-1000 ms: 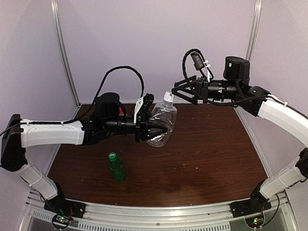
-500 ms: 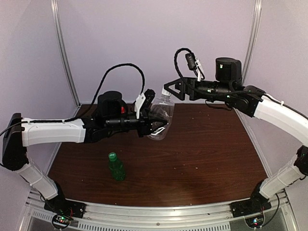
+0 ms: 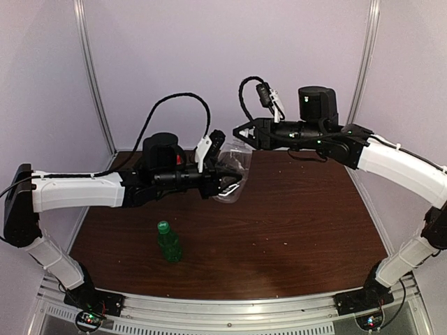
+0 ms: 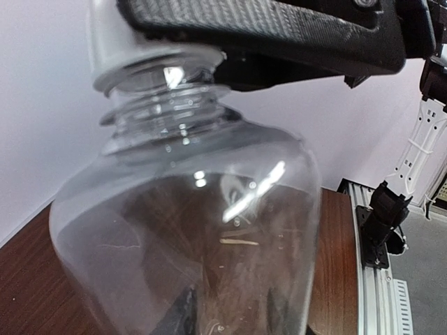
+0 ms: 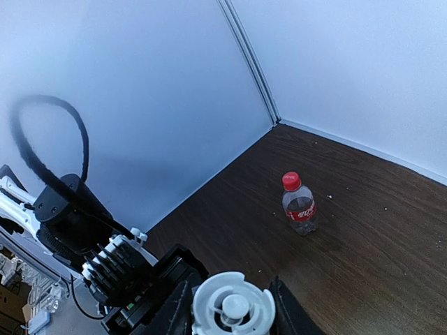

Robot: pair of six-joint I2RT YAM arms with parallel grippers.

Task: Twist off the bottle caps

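Note:
My left gripper is shut on the body of the wide clear bottle and holds it above the table. Through its wall in the left wrist view the dark fingers show. The white cap sits on the bottle's neck, and my right gripper is shut on it from the right, a finger on each side. The same cap shows under a black finger. The green bottle with its green cap stands near the front left. The red-labelled bottle with its red cap stands further back.
The dark wooden table is walled by pale panels at the back and sides. A metal rail runs along the near edge. The left arm's black wrist and cable hide most of the red-labelled bottle in the top view.
My right gripper has moved left and down onto the white cap and gone from open to shut on it. The left gripper has kept its hold, the bottle shifting slightly.

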